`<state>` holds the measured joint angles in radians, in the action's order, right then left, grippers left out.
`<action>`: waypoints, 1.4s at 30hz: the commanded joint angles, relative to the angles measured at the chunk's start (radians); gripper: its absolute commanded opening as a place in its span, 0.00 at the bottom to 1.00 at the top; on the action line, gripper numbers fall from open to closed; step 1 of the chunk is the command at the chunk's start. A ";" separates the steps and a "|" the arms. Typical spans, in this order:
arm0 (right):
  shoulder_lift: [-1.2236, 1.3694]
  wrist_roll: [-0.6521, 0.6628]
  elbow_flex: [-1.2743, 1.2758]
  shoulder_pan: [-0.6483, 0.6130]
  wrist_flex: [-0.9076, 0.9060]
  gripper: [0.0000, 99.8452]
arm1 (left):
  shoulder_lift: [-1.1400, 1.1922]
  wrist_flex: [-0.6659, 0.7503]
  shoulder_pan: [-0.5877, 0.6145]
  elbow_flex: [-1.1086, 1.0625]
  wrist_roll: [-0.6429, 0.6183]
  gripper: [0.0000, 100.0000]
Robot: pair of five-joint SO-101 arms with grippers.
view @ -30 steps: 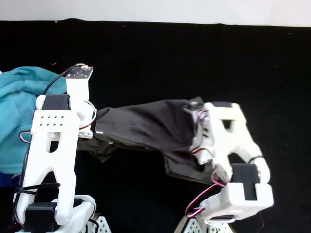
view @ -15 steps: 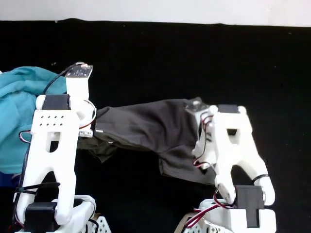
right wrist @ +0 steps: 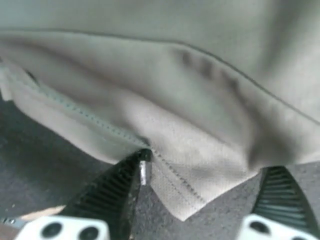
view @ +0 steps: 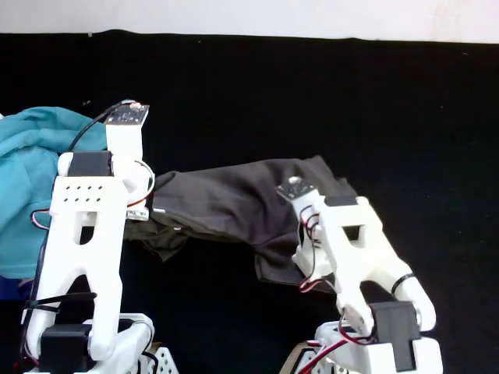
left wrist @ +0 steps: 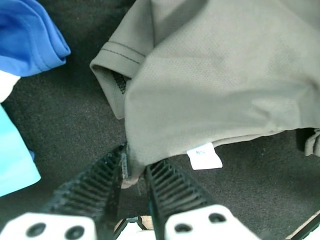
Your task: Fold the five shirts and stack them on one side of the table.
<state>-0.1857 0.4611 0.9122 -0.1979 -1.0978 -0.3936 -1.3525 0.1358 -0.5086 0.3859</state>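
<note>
Left gripper (left wrist: 135,165): pincer clamped on an edge of the grey shirt (view: 234,204), close to its white label (left wrist: 204,159). Right gripper (right wrist: 202,175): fingers spread wide, with a stitched hem of the same shirt lying between them, not gripped. The shirt lies bunched on the table between the two arms. Judgement: the step in hand is securing this shirt so it can be spread, and no fold is made yet. The next move calls for the right pincer to close on the hem, then for both to draw the cloth flat. Past the left arm, a teal shirt (view: 31,171) lies crumpled at the table's left side, a blue shirt (left wrist: 30,30) near it. Surface: black table cover (view: 327,101). Farthest: a white wall (view: 249,15).
</note>
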 commanded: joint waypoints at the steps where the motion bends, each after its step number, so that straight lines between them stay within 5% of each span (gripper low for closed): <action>1: -0.016 -0.015 0.033 -0.013 0.058 0.18 | -0.002 0.005 0.018 0.028 0.008 0.01; 9: -0.025 -0.020 0.044 -0.007 0.061 0.00 | -0.001 -0.066 0.018 0.021 0.006 0.01; 16: -0.028 -0.130 -0.042 -0.007 0.067 0.01 | -0.008 -0.081 0.018 0.025 0.006 0.01; 22: -0.028 -0.130 -0.128 0.002 0.018 0.18 | -0.008 -0.083 0.019 0.025 0.006 0.01; 31: -0.021 -0.048 -0.188 0.145 0.068 0.12 | -0.008 -0.081 0.019 0.030 0.006 0.01; 38: -0.031 -0.052 -0.239 0.101 -0.056 0.11 | -0.002 -0.081 0.019 0.096 0.006 0.01; 42: -0.031 -0.052 -0.266 0.096 -0.074 0.00 | -0.002 -0.083 0.019 0.113 0.006 0.01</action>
<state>-0.2010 0.4012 0.6974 -0.0921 -1.1531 -0.3905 -1.4246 0.1450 -0.4381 0.3859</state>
